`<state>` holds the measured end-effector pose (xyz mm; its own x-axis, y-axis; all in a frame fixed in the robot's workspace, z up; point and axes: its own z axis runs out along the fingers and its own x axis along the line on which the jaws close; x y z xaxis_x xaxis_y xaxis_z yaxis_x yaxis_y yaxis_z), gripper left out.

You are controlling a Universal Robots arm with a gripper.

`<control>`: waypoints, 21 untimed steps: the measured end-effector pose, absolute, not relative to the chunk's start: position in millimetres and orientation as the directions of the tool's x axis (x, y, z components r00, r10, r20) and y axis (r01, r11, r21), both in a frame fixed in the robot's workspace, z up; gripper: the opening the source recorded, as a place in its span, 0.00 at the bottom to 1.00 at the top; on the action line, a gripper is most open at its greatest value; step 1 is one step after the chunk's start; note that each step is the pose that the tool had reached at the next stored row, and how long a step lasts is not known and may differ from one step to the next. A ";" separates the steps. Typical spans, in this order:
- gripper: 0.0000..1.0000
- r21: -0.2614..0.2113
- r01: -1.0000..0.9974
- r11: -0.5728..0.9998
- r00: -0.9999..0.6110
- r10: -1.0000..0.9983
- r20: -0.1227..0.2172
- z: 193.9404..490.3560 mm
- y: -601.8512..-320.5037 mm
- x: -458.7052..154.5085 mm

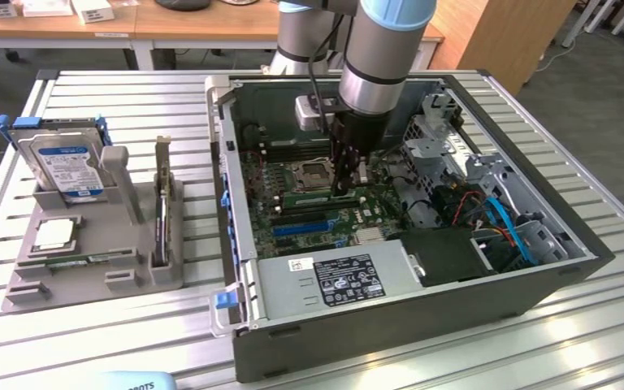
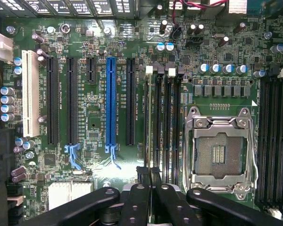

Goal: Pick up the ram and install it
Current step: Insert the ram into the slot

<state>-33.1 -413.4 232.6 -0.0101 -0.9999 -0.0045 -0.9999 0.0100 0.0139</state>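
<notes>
My gripper (image 1: 344,192) reaches down into the open computer case (image 1: 399,313), just beside the processor socket (image 1: 309,173). In the wrist view its black fingertips (image 2: 144,173) are pressed together, shut on the ram (image 2: 146,117). The ram shows as a thin green edge running away from the fingertips. It lies along the memory slot closest to the expansion slots. In the exterior view a green strip of the ram (image 1: 303,198) sticks out toward that view's left of the fingers. How deep it sits in the slot is hidden.
Three black memory slots (image 2: 167,122) and the open socket (image 2: 220,150) lie beside the ram; a blue expansion slot (image 2: 111,101) is on its other side. On the exterior view's left, a grey holder (image 1: 95,280) carries a hard drive (image 1: 65,166), a silver chip (image 1: 54,234), an upright card (image 1: 162,211) and another green stick (image 1: 87,260).
</notes>
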 end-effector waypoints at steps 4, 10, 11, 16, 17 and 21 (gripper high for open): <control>0.12 0.014 -1.000 0.010 -0.010 -1.000 -0.004 232.1 -413.5 -33.1; 0.12 0.014 -1.000 0.010 -0.010 -1.000 -0.004 231.1 -413.0 -33.1; 0.12 0.014 -1.000 0.010 -0.010 -1.000 -0.004 230.9 -413.0 -33.1; 0.12 0.014 -1.000 0.010 -0.010 -1.000 -0.004 229.9 -413.0 -33.1; 0.12 0.014 -1.000 0.010 -0.010 -1.000 -0.004 229.8 -413.0 -33.1; 0.12 0.014 -1.000 0.010 -0.010 -1.000 -0.004 229.0 -413.0 -33.1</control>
